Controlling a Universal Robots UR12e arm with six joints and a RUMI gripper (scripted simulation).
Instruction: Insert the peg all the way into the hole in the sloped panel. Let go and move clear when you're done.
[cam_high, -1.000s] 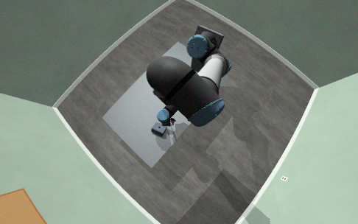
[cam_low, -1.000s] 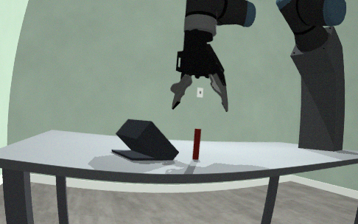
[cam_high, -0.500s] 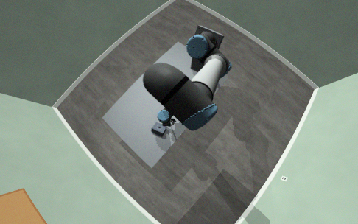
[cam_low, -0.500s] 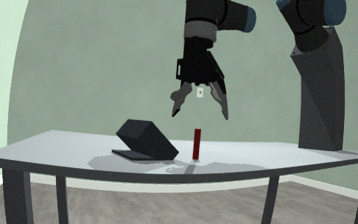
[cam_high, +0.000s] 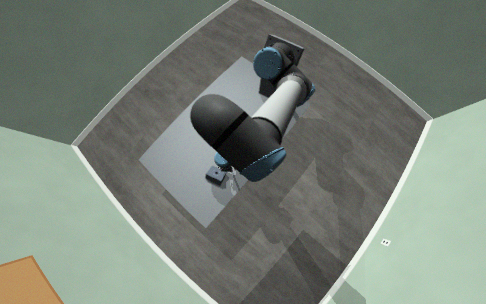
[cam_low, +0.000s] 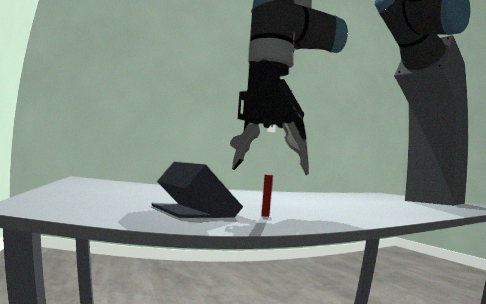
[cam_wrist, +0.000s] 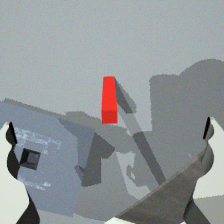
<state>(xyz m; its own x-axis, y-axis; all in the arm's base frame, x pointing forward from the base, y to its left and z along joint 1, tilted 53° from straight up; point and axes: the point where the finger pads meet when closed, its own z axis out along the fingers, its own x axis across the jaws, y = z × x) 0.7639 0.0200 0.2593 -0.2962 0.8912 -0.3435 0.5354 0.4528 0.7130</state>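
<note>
A red peg (cam_low: 267, 195) stands upright on the grey table, just right of the dark sloped panel (cam_low: 199, 195). My gripper (cam_low: 270, 166) hangs open and empty directly above the peg, its fingertips a little above the peg's top. In the wrist view the peg (cam_wrist: 109, 99) shows in the middle between my two fingers, and the sloped panel (cam_wrist: 42, 160) lies at lower left with its square hole (cam_wrist: 31, 159) visible. In the top view the panel (cam_high: 215, 175) shows beside the wrist; the arm hides the peg there.
The robot's dark pedestal (cam_low: 434, 125) stands on the table at the right. The table's front edge runs close below the panel and peg. The arm's shadow falls across the table top.
</note>
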